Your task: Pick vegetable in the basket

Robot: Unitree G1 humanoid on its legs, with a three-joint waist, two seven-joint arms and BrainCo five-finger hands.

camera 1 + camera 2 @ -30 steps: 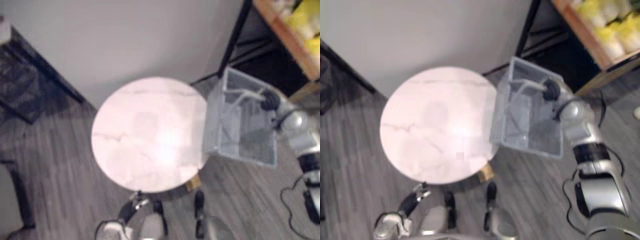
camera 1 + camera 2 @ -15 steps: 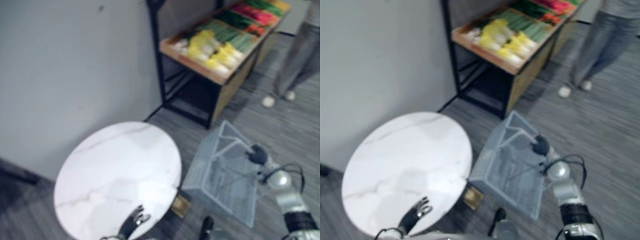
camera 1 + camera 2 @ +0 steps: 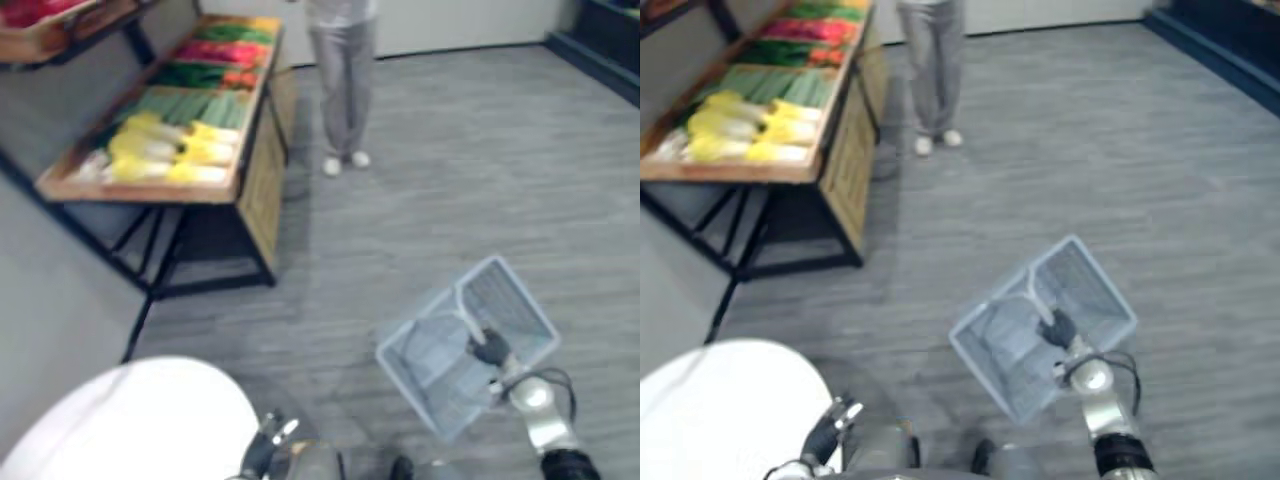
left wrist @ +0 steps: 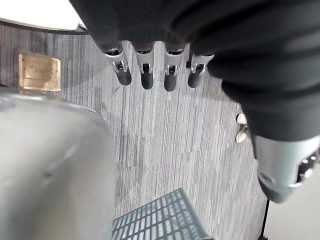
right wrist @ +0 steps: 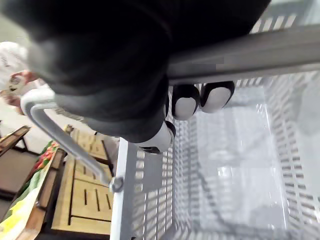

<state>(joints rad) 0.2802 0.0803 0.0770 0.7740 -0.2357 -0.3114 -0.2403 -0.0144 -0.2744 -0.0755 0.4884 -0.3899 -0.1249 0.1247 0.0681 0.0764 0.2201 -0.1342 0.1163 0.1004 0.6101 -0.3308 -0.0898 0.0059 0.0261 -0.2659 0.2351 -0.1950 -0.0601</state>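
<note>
Your right hand [image 3: 489, 349] has fingers [image 5: 186, 101] clasping the basket [image 3: 523, 306] handle [image 5: 260, 47]; left hand [image 3: 268, 440] fingers [image 4: 146, 75] hang relaxed beside the worktop [image 3: 130, 420].

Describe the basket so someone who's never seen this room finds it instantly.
Past the round white table, above the grey floor right of the wooden vegetable stand, the robot's right hand grips a handle. Beneath hangs the basket: pale grey, lattice-walled, empty.
</note>
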